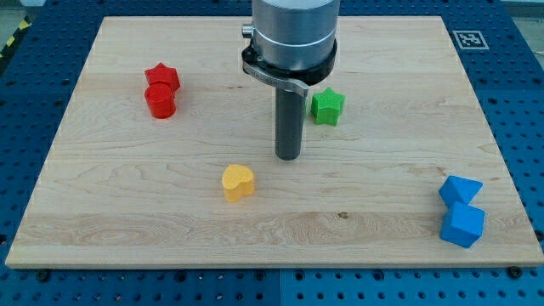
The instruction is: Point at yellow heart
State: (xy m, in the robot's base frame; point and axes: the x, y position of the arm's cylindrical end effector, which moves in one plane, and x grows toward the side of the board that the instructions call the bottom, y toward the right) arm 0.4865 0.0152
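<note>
The yellow heart [238, 182] lies on the wooden board [127, 212], a little below the board's middle. My tip [288, 157] stands on the board up and to the right of the heart, a short gap away, not touching it. The rod rises from there to the arm's grey end at the view's top centre.
A green star [326, 106] sits just right of the rod. A red star [161, 76] and a red cylinder [160, 102] touch at the upper left. Two blue blocks [460, 190] [462, 224] sit together at the lower right, near the board's edge.
</note>
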